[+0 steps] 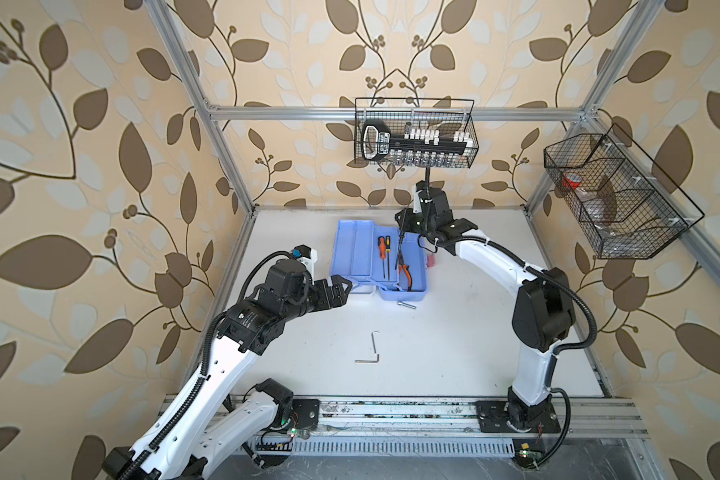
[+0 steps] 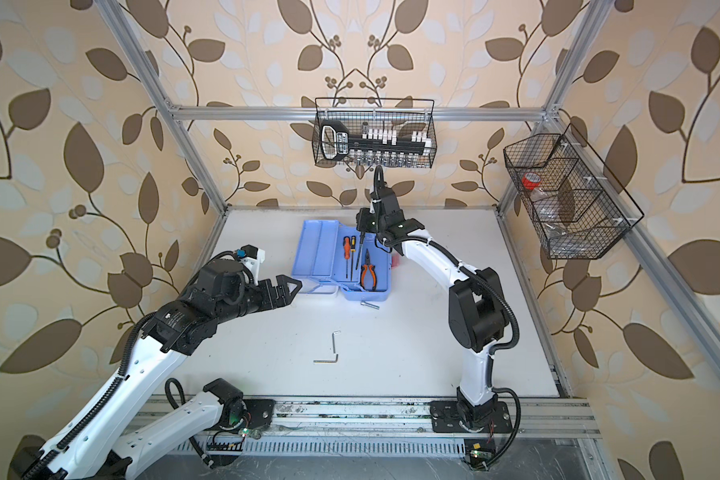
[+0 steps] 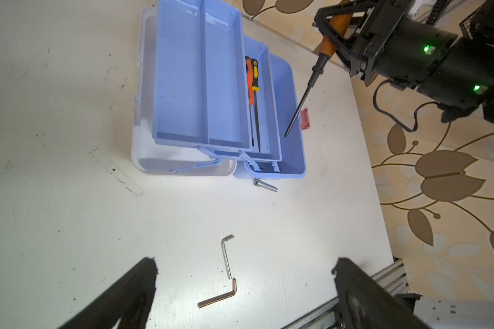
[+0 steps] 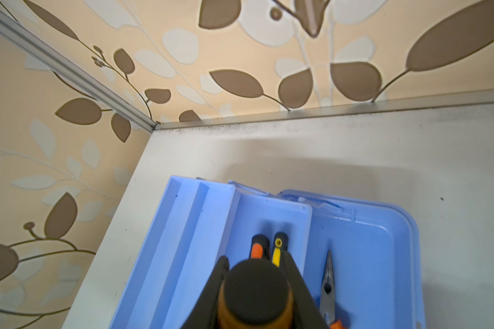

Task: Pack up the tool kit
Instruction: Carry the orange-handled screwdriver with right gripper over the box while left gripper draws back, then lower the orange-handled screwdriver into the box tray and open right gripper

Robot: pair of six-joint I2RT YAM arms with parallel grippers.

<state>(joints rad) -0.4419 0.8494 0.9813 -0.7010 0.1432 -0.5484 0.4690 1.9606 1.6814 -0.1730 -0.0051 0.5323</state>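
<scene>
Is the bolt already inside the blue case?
No, the bolt lies on the table beside the blue case, outside its wall.

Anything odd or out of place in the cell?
Nothing damaged or spilled. Loose on the table: a bolt beside the open tool kit, and two hex keys farther out. The right gripper holds a large screwdriver tilted over the kit's base.
</scene>
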